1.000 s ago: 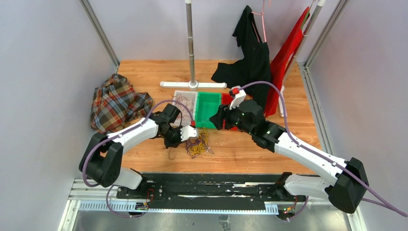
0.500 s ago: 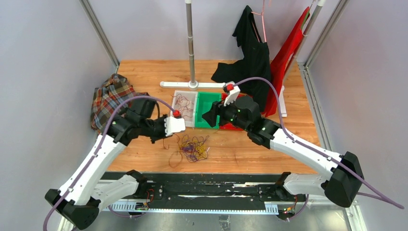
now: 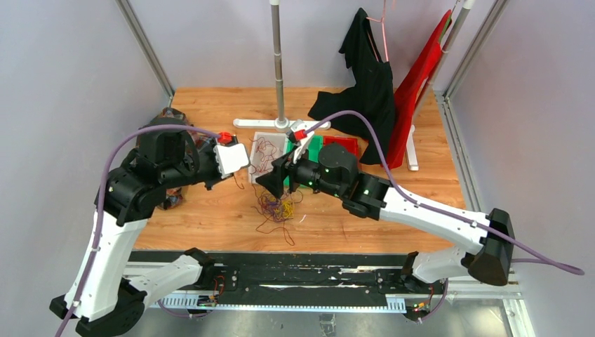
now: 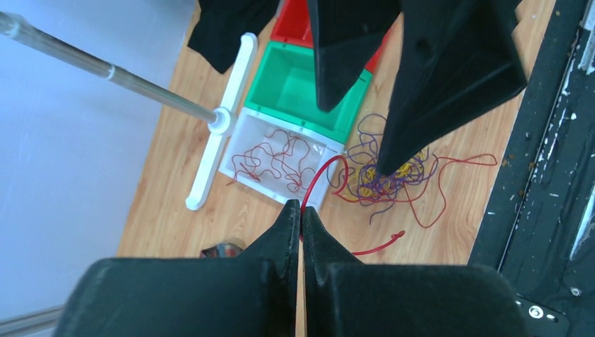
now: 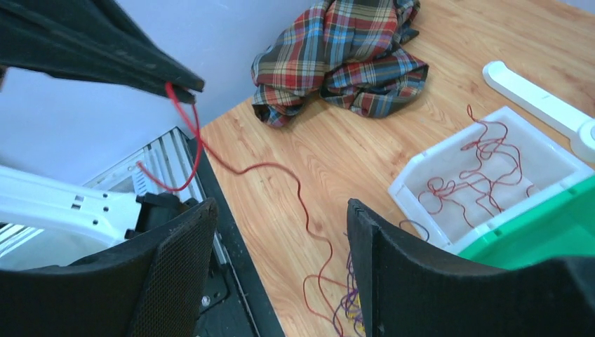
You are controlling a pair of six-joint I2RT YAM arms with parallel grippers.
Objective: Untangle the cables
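Your left gripper [image 4: 302, 213] pinches one red cable [image 5: 188, 126] high, left of the white bin [image 4: 237, 140], to draw it from the tangle [image 3: 278, 207] just in front of that bin, where your right gripper [image 5: 281, 210] hovers, jaws spread, likely to grasp the same cable lower down
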